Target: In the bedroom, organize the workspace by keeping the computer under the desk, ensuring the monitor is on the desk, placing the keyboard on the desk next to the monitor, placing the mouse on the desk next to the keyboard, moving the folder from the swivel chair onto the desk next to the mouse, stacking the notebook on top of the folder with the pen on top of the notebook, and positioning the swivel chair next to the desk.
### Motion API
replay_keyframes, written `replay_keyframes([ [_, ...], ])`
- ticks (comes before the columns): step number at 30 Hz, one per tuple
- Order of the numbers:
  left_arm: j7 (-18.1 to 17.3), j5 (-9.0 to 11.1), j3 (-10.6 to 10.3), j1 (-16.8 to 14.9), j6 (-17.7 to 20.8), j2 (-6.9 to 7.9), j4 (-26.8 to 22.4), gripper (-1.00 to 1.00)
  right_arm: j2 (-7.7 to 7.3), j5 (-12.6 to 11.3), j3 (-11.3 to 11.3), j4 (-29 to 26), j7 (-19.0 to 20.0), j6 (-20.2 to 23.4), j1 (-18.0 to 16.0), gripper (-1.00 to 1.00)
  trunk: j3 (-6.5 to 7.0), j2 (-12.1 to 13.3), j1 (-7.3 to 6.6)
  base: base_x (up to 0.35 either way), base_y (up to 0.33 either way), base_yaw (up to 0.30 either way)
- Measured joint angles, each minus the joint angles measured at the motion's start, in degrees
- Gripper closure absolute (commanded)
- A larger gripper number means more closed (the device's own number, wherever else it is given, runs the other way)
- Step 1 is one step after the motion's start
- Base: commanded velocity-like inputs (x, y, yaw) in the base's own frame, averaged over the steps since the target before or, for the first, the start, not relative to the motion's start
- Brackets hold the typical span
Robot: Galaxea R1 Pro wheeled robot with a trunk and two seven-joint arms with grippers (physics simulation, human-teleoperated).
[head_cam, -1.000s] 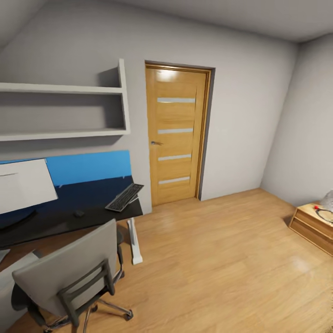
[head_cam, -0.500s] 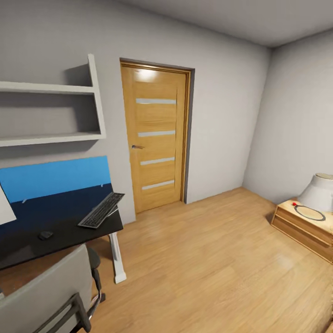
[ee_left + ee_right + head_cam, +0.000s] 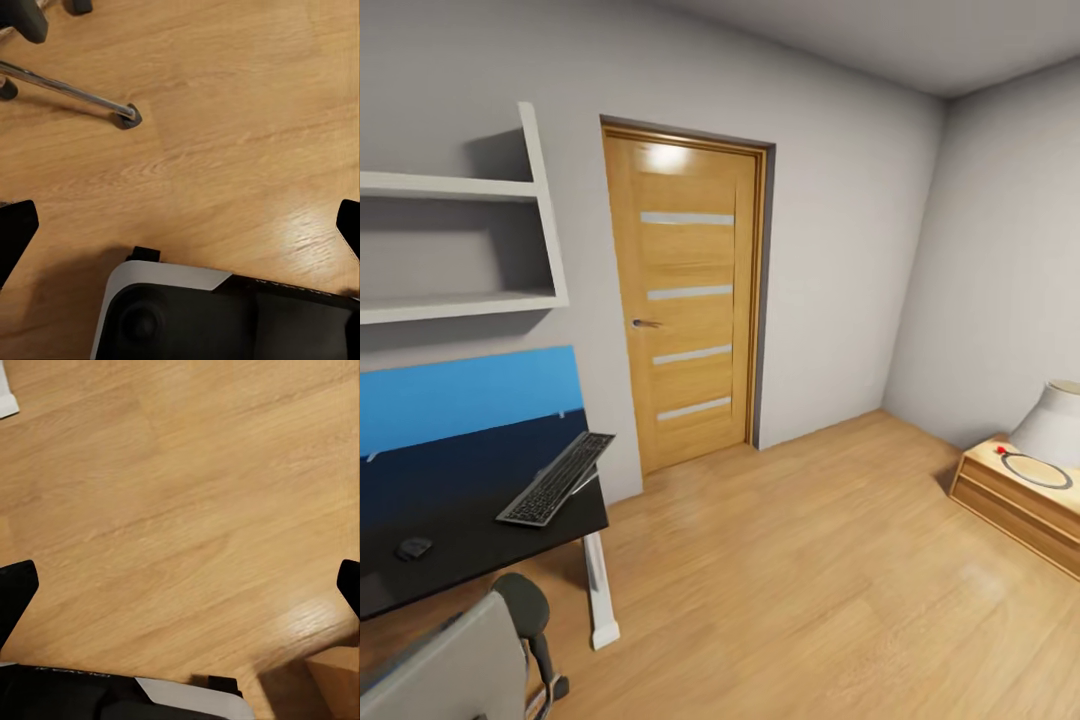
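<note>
keyboard (image 3: 556,478) angled on desk (image 3: 470,500), long axis toward door (image 3: 680,300), both claws wide open, empty

Bare floor (image 3: 810,560) lies open between the door (image 3: 685,300) and a low wooden unit (image 3: 1015,500). The chair (image 3: 455,665) crowds the counter (image 3: 460,520) edge, where keyboard (image 3: 557,478) and mouse (image 3: 414,547) lie well apart.

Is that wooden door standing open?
No, the door sits flush in its frame, with no gap showing around it in the head view.
</note>
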Motion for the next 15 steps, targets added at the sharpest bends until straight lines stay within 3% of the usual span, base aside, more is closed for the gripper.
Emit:
replay_keyframes([
  [15,0.0,0.0,0.0,0.0,-0.1,0.01,0.0,-1.00,-0.03,0.0,0.0,0.0,0.0,0.1,0.0,-1.00,0.00,0.0,0.00,0.321,0.000,0.000],
])
